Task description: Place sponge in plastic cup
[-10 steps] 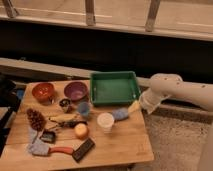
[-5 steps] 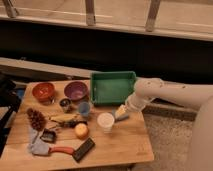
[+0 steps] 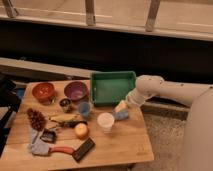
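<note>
A small blue sponge (image 3: 122, 116) lies on the wooden table (image 3: 125, 145), just in front of the green tray. A white plastic cup (image 3: 105, 121) stands upright right next to it on the left. A smaller blue cup (image 3: 84, 109) stands further left. My gripper (image 3: 120, 106), pale yellowish at the tip of the white arm (image 3: 150, 90) that reaches in from the right, is just above the sponge and close to or touching it. It does not have hold of the sponge.
A green tray (image 3: 112, 86) sits at the back. To the left are a red bowl (image 3: 43, 91), a purple bowl (image 3: 76, 90), a small metal cup (image 3: 65, 104), a pine cone (image 3: 36, 119), a banana (image 3: 64, 118), an orange (image 3: 80, 130), a black bar (image 3: 83, 149) and a grey cloth (image 3: 36, 145).
My gripper has moved left and down from the table's right edge to just above the blue sponge. The sponge and cups have not moved.
</note>
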`<state>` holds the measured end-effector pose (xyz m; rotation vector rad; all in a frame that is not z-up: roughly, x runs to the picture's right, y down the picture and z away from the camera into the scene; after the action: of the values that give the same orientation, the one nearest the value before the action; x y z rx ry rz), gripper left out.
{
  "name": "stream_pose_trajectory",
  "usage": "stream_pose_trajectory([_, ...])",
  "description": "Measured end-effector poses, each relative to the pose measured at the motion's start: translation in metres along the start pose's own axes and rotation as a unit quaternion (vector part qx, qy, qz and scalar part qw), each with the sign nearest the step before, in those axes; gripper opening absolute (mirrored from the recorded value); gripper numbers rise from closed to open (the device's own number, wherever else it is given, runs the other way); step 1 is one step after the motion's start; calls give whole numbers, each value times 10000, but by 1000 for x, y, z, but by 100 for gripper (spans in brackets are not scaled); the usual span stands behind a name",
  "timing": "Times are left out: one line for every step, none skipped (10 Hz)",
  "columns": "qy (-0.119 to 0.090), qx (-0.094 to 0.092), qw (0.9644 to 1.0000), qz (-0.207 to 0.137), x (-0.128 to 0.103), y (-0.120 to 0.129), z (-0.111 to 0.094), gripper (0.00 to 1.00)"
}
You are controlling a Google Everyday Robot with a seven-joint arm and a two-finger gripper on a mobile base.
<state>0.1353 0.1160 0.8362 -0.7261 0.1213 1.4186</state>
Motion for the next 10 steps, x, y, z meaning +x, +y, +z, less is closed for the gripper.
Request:
stream_pose_trajectory([10, -56, 10000, 42, -4, -5, 7, 72])
stream_pose_trajectory([58, -99, 9999, 73, -2, -9, 16, 72])
stream_pose_trajectory([109, -110, 9998, 102, 0, -13, 26, 72])
stream_pose_trajectory([191, -90, 9997, 94, 2, -16, 38, 72])
stream_pose_trajectory([238, -92, 9996, 92, 2, -16, 45, 72])
stream_pose_trajectory([292, -118, 9995, 101, 4, -17, 49, 68])
stream_pose_trajectory([319, -207, 9993, 70, 6, -16, 49, 57])
stream_pose_trajectory([335, -242, 9991, 42, 9, -15, 49, 49])
stream_pose_trajectory([348, -289, 9990, 6, 10, -11, 50, 39])
stream_pose_trajectory([363, -320, 9988, -44, 12, -7, 51, 29])
